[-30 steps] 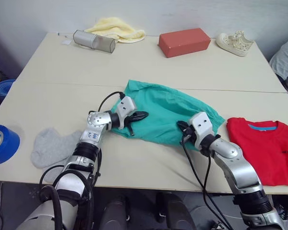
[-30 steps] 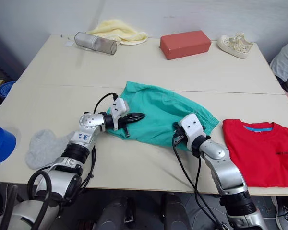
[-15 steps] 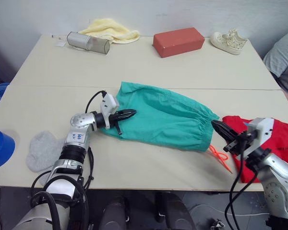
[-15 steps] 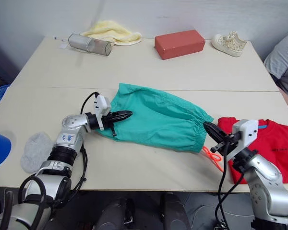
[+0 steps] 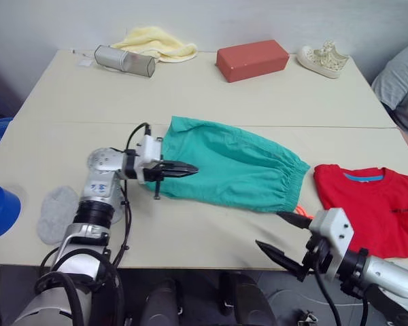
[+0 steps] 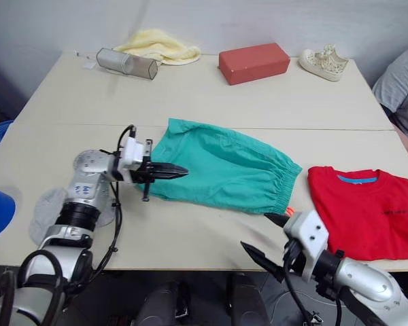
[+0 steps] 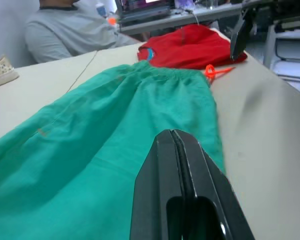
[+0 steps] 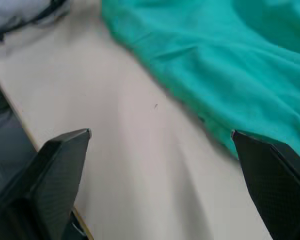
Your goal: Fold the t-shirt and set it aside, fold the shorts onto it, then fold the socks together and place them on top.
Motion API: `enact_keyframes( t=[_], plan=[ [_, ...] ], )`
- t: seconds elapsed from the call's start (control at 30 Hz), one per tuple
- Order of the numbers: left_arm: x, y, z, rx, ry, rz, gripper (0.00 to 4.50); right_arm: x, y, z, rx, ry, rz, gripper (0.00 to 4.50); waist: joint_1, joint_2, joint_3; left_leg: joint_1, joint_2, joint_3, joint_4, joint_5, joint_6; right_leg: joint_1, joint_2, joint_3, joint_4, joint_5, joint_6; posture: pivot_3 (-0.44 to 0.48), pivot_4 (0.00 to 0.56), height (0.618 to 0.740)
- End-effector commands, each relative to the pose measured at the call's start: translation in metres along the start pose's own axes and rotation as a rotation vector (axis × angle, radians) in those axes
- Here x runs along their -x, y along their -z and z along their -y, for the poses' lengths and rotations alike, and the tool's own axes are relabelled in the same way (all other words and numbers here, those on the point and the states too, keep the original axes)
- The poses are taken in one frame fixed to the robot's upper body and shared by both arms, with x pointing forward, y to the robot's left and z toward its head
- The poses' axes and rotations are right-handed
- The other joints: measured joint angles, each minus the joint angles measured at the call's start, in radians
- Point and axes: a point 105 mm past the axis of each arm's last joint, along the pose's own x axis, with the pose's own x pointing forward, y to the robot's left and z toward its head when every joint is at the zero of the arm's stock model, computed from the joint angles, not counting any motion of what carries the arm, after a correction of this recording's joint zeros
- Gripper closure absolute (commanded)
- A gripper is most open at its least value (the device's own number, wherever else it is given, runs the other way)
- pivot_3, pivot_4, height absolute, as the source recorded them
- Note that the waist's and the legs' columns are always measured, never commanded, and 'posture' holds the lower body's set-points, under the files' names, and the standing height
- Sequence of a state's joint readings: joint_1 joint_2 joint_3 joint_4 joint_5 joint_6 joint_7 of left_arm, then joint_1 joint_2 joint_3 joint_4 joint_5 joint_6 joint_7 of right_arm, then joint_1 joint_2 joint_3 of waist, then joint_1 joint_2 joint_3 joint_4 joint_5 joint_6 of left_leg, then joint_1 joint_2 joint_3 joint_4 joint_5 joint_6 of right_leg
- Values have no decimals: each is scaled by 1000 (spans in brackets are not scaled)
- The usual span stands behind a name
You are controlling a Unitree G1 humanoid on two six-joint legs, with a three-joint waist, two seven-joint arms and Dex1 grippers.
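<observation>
The right gripper (image 5: pixel 280 236) had let go of the shorts (image 5: pixel 234 165) and pulled back to the near edge of the table (image 5: pixel 190 234), on the waistband side of the shorts. Its two fingers stood wide apart and held nothing. A second before, it was pressed on the waistband end, so the shorts were now laid out long and flat, and I think they were ready to be folded. The orange drawstring (image 5: pixel 300 216) poked out between the shorts and the right gripper. The left gripper (image 5: pixel 181 170) lay low over the other end of the shorts, fingers shut tight together; I could not tell if any cloth was pinched in them. Past that end of the shorts, near the table's edge, lay the grey socks (image 5: pixel 56 212). On the waistband side of the shorts lay the red t-shirt (image 5: pixel 370 207), folded and close by. Far behind the shorts sat a red-brown block (image 5: pixel 251 59).
</observation>
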State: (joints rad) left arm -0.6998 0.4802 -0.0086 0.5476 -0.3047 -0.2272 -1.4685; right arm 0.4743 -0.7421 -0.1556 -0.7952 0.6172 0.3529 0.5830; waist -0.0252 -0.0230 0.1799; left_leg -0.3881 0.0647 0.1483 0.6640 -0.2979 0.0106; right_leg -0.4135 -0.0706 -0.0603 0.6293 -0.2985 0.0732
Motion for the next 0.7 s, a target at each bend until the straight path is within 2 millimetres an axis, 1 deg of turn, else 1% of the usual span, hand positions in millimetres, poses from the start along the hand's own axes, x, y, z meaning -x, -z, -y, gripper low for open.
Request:
enact_keyframes(
  t=[0.03,0.07,0.1,0.17,0.2,0.3,0.4,0.43,0.53,0.6,0.63,0.7],
  plan=[
    [26,-5,11,-81,23,-102,3622,4,-19,4,200,-1,138,0,-2,0,0,0,0,0,0,2,-3,0,1,0,0,-1,0,0,150,740],
    [32,-4,12,-97,9,-122,3343,4,-18,1,213,-30,144,0,-1,0,0,0,0,1,0,2,-5,0,1,1,0,-1,0,0,150,740],
    [37,-3,11,-105,-21,-143,3019,6,-21,4,233,-14,175,0,0,0,0,0,1,1,1,2,-5,0,1,0,0,-1,0,0,150,740],
    [44,6,12,-142,-88,-221,2316,13,-22,15,238,51,226,0,2,0,0,1,1,1,1,1,-2,1,-1,0,-1,0,1,0,150,740],
    [46,9,12,-153,-105,-248,2070,16,-21,19,255,68,230,0,4,0,0,1,0,1,2,-1,1,1,-2,0,-1,0,2,0,150,740],
    [38,18,15,-132,-127,-275,1087,25,-16,25,229,77,219,0,19,0,0,1,-3,2,2,-2,6,2,-8,0,-1,1,3,0,150,740],
    [26,21,17,-138,-109,-282,157,27,-16,27,223,77,219,0,27,0,0,1,-3,1,2,-2,6,2,-9,2,-1,1,3,0,150,740],
    [21,23,16,-150,-114,-289,39,27,-16,27,224,75,219,0,26,0,0,1,-3,1,2,-2,6,2,-9,3,-1,2,3,0,150,740],
    [3,31,12,-202,-90,-330,39,24,-17,28,229,62,216,0,26,0,0,1,-2,1,2,-2,6,2,-9,7,-1,2,2,0,150,740],
    [-5,34,6,-227,-96,-356,39,22,-18,29,230,60,218,0,26,0,0,1,-2,1,2,-2,6,2,-8,7,0,2,2,0,150,740],
    [-8,39,5,-212,-86,-385,39,21,-19,29,228,61,220,0,26,0,0,1,-2,1,2,-2,6,1,-8,7,0,2,2,0,150,740],
    [-11,46,5,-252,-33,-440,460,20,-19,30,228,60,222,0,25,0,0,1,-2,2,2,-2,6,2,-7,7,0,2,2,0,150,740]
  ],
)
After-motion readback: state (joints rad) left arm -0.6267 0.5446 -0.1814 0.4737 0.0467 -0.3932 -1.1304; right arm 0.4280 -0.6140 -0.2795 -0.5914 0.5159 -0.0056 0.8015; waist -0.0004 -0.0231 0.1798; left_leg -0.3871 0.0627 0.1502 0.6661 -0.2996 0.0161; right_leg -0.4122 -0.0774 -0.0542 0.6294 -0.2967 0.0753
